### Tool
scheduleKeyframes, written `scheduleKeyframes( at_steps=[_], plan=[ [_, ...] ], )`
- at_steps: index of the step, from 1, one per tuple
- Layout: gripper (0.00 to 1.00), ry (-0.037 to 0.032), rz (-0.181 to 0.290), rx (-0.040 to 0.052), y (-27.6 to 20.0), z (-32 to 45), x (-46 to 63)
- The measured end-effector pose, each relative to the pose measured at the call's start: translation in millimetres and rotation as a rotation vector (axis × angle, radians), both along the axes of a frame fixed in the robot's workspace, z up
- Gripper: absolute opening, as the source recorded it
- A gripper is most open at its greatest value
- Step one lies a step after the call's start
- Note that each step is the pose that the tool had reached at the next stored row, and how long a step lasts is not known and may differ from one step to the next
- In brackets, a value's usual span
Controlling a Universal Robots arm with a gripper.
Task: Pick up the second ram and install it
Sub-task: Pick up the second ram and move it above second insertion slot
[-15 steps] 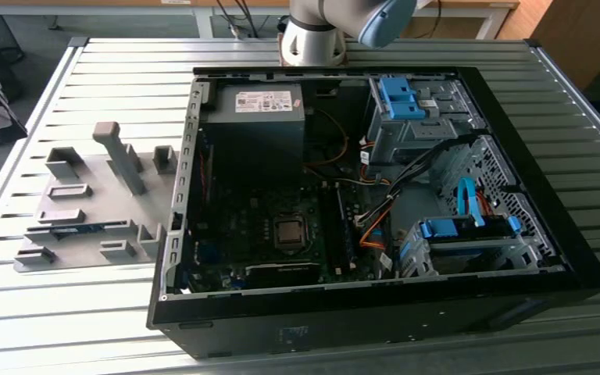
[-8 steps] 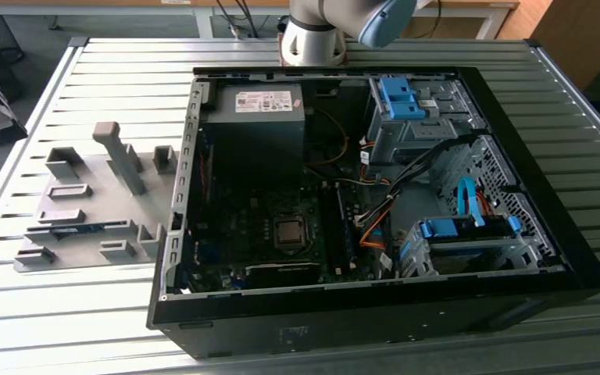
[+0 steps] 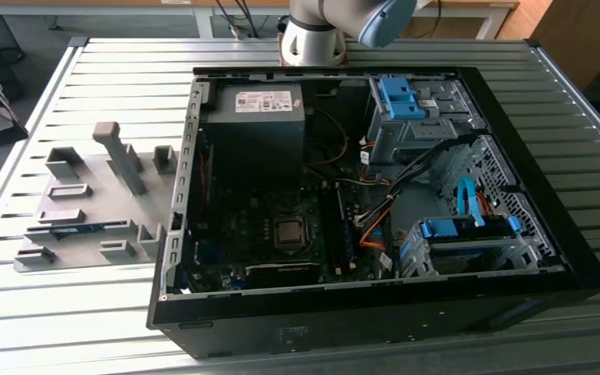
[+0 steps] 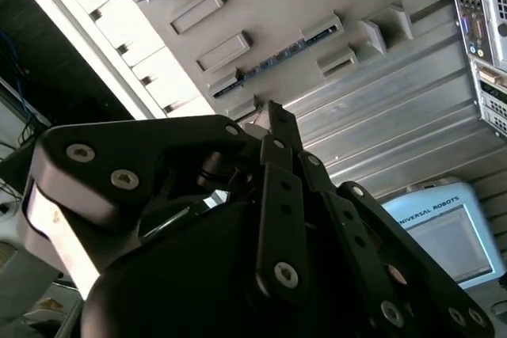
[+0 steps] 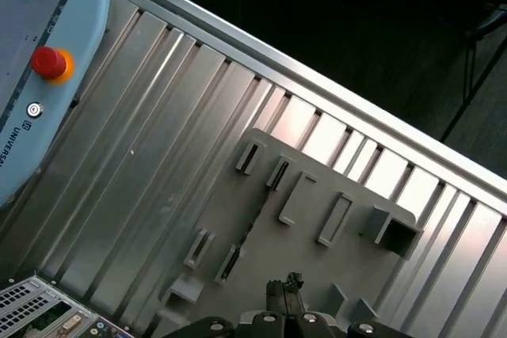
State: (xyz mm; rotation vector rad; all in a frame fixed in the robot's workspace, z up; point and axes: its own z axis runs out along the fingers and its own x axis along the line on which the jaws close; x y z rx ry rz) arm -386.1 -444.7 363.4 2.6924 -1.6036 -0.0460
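Aloft, empty closed gripper (image 4: 273, 114) faces ram (image 3: 76, 229) at nine o'clock of case (image 3: 383, 328); descending shut, it could chip the stick.

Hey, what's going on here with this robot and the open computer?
A robot arm is set up to fit a ram stick into the open case. The ram lies in the grey fixture on the table, at the exterior view's left of the case, not yet picked up. In the second wrist view the gripper hangs above the fixture, apart from the ram.
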Motion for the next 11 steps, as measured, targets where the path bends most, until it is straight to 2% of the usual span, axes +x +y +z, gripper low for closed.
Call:
scheduleKeyframes(
  at_steps=[11],
  plan=[
    [0.11,-0.0001,-0.199,0.0000,-0.1,-3.5,0.0]
  ],
)
